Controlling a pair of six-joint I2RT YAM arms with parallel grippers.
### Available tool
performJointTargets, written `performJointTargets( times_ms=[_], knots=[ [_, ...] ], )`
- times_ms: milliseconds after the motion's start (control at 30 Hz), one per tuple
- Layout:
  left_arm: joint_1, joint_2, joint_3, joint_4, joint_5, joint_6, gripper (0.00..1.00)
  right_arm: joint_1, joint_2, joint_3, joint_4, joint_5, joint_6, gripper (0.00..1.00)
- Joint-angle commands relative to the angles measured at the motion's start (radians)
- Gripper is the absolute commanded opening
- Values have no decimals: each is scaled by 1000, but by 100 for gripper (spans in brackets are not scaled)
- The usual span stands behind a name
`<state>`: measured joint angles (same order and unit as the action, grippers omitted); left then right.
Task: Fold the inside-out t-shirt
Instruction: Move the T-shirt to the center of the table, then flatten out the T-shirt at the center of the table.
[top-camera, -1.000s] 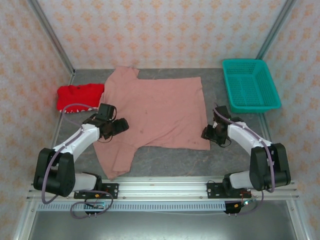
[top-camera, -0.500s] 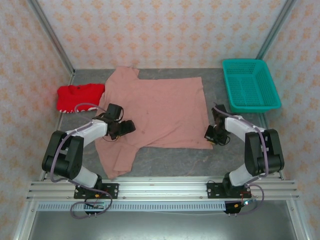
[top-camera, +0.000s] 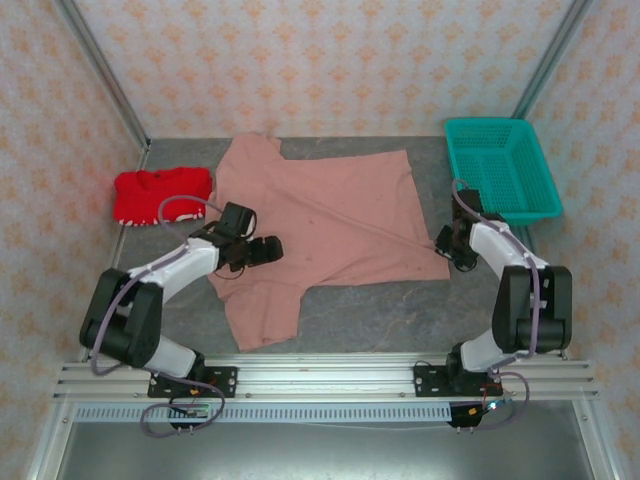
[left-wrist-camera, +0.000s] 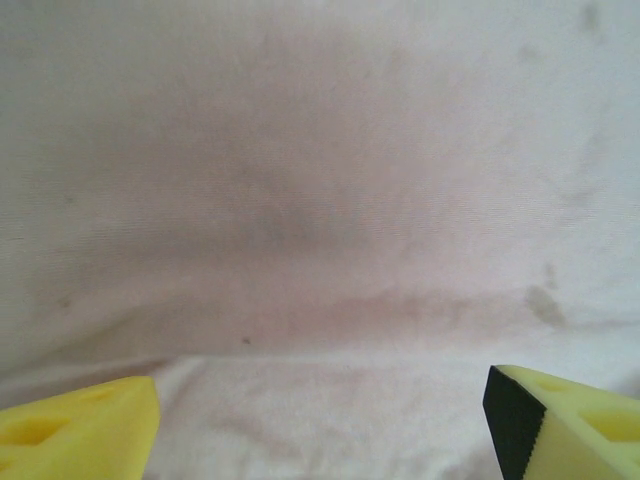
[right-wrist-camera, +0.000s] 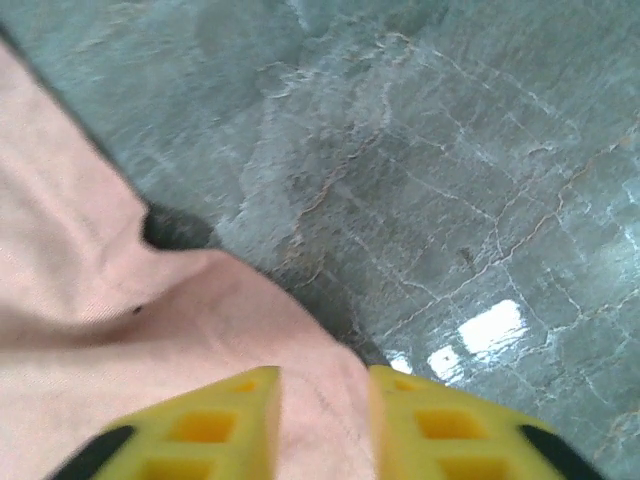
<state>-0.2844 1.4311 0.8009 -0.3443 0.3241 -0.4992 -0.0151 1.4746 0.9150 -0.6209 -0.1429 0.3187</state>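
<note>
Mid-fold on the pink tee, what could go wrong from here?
Slip risk: the right gripper is opening at the inside-out t-shirt's corner edge. Drag risk: the left gripper is open over the cloth, holding nothing, so the shirt may slide. Bump risk: the teal basket sits close to the right arm.

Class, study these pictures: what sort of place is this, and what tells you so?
Probably a robotics lab work cell: a left arm and right arm bolted to a metal rail, a walled-in grey table, and a pink t-shirt laid out near a teal basket.
</note>
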Motion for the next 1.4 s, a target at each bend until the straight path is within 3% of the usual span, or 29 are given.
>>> performJointTargets(
  times_ms=[0,133,233,333,433,667,800,1100,1267,1367],
  knots=[
    [-1,-152,-50,-115,-86,-9,87,49,-133,-48,-32,7,2,39],
    [-25,-317,-156,-255,-158,-127,85,116,-205,-127,-3,-113,68,43],
    [-65,-451,-231,-385,-249,-212,82,222,-199,-152,53,-146,122,43],
    [-133,-553,-287,-447,-301,-319,70,336,-150,-113,80,-141,135,43],
    [-164,-567,-329,-477,-284,-391,61,384,-99,-67,84,-136,131,43],
    [-208,-521,-419,-383,-125,-453,47,385,-65,-1,26,-42,51,46],
    [-228,-505,-445,-387,-99,-455,38,385,-51,-1,36,-43,46,47],
    [-237,-516,-407,-421,-123,-433,3,386,-26,22,38,-57,36,47],
    [-240,-523,-361,-474,-193,-423,0,385,-25,22,27,-59,27,47],
    [-262,-544,-366,-498,-226,-457,7,385,-31,11,28,-54,27,47]
  ],
)
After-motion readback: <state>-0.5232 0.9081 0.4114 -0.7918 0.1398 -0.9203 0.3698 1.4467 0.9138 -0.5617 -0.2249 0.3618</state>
